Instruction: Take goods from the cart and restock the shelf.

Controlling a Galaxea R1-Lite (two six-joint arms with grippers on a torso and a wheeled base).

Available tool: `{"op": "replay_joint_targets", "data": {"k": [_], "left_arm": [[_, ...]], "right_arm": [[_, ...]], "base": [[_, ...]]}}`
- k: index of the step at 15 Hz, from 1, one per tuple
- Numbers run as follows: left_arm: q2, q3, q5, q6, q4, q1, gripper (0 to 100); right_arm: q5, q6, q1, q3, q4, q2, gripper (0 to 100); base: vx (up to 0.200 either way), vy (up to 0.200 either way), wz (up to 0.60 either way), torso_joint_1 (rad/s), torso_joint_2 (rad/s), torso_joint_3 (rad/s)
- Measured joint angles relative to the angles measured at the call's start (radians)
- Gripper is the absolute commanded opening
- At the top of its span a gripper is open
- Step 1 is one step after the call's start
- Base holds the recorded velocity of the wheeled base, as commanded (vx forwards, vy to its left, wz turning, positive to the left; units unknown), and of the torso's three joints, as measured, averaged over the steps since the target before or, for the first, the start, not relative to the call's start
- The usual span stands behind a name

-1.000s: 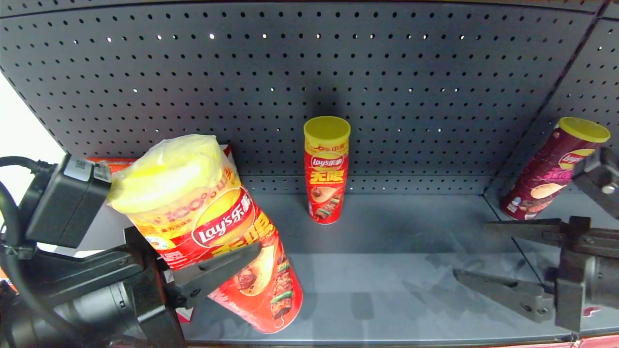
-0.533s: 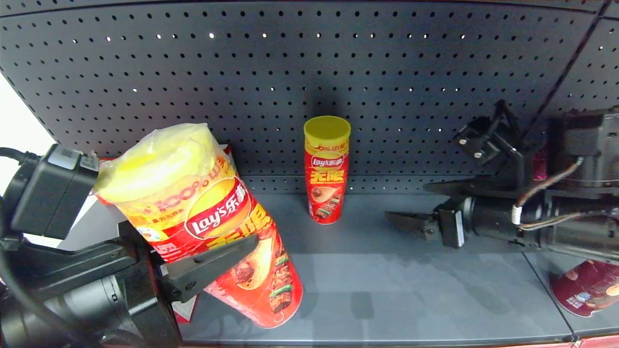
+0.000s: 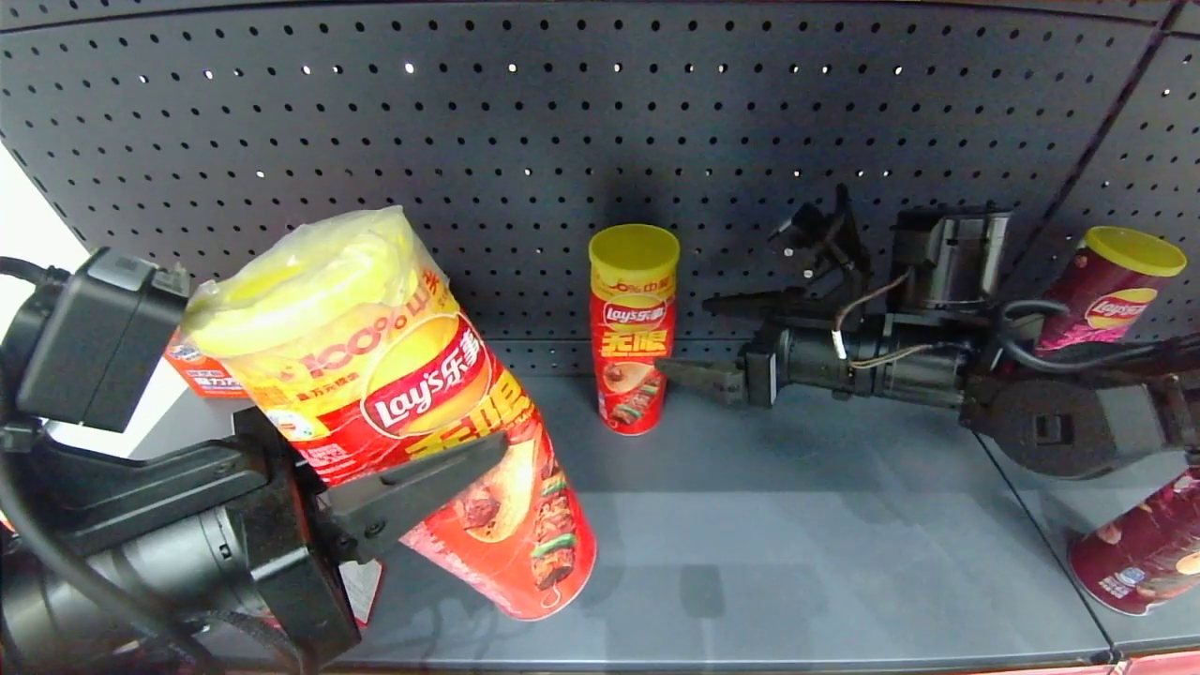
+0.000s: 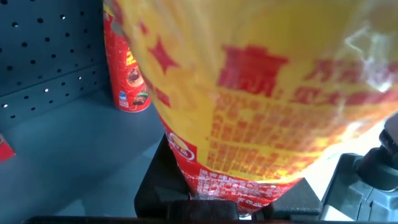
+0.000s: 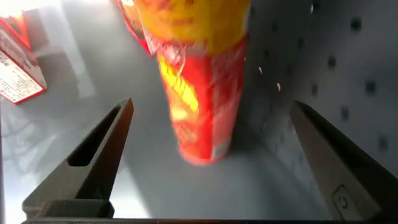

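Cans: left gripper [image 3: 422, 441] clamps tilted can [image 3: 375, 309]; right wrist view shows right gripper [image 5: 211, 104] agape at upright can [image 5: 208, 93].

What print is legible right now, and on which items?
Tilted red can: brand logo, large yellow characters and a percentage figure, all legible.
Upright red can: same logo and characters, smaller.
Yellow-lidded purple can: logo legible.
Fine print on the cans: too small to read.
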Motion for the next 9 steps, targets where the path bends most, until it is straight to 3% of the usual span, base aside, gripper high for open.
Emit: {"op": "replay_joint_targets", "data": {"k": [4,9], "left_arm": [[0.009,-0.004,0.0,0.0,-0.001,-0.001,0],[0.01,-0.004,0.001,0.0,-0.001,0.0,0]], "right_arm": [[0.139,-0.05,-0.045,-0.097,-0.017,0.105,100],[0.206,-0.048,-0.048,-0.19,-0.035,0.213,100]], "base": [[0.0,0.0,0.0,0.0,0.0,0.0],[0.0,0.0,0.0,0.0,0.0,0.0]]}}
